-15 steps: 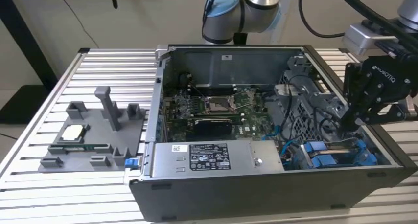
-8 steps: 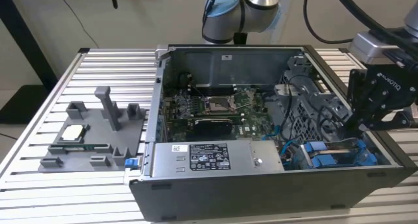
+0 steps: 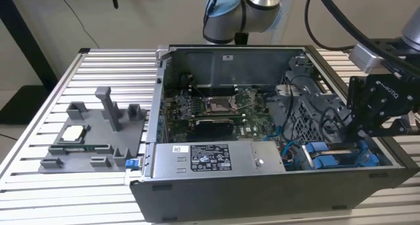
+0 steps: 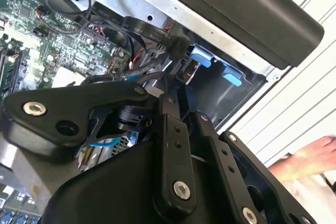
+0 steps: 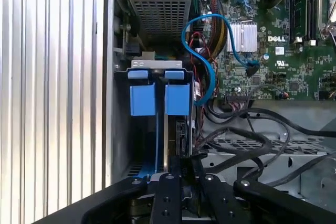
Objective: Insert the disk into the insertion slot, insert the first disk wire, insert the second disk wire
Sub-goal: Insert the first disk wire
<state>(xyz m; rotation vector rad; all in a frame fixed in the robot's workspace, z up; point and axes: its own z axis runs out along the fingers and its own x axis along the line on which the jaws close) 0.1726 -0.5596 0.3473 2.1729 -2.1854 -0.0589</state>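
The disk, in its blue carrier, sits down in the insertion slot at the case corner on the exterior view's right. My black gripper hangs right over that bay. In both wrist views its fingers come close together on the connector of a black disk wire, held against the disk's end. A blue wire loops from the motherboard toward the disk; its far end is hidden.
The open computer case lies on a slatted metal table. A power supply borders the bay, with a perforated cage and loose black cables beside it. A grey fixture stands on the exterior view's left. A hand shows outside the case.
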